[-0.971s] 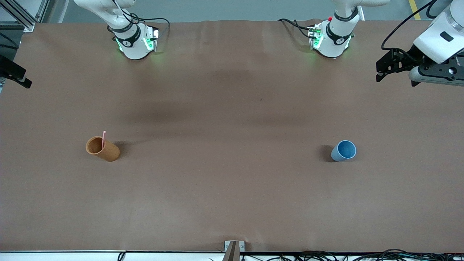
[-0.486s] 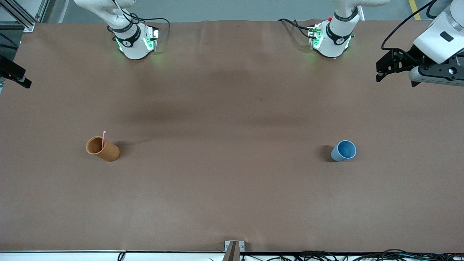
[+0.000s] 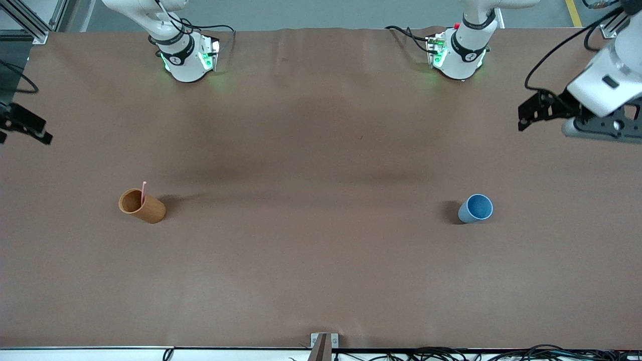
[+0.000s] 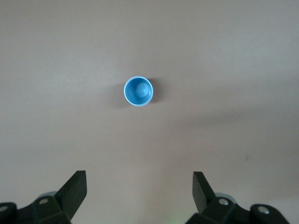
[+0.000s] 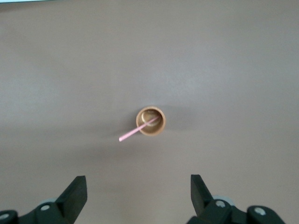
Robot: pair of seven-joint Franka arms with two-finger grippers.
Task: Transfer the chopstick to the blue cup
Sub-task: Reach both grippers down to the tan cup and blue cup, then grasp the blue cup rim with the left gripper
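Chopstick (image 3: 144, 191) stands leaning inside orange-brown cup (image 3: 142, 206), pink upper end sticking out past the rim; right wrist view shows the stick (image 5: 138, 129) crossing the cup mouth (image 5: 151, 121). That cup sits upright on brown table (image 3: 321, 260) toward the right arm's end. Blue cup (image 3: 475, 208) upright toward the left arm's end, well apart from the orange-brown cup, nothing seen inside it (image 4: 138, 91). Both cups lie about equally near the front camera. Right gripper (image 5: 133, 198) up in the air over the table at its arm's end, fingers spread wide, holding nothing. Left gripper (image 4: 139, 192) also raised over the table at its own end, fingers spread wide, holding nothing.
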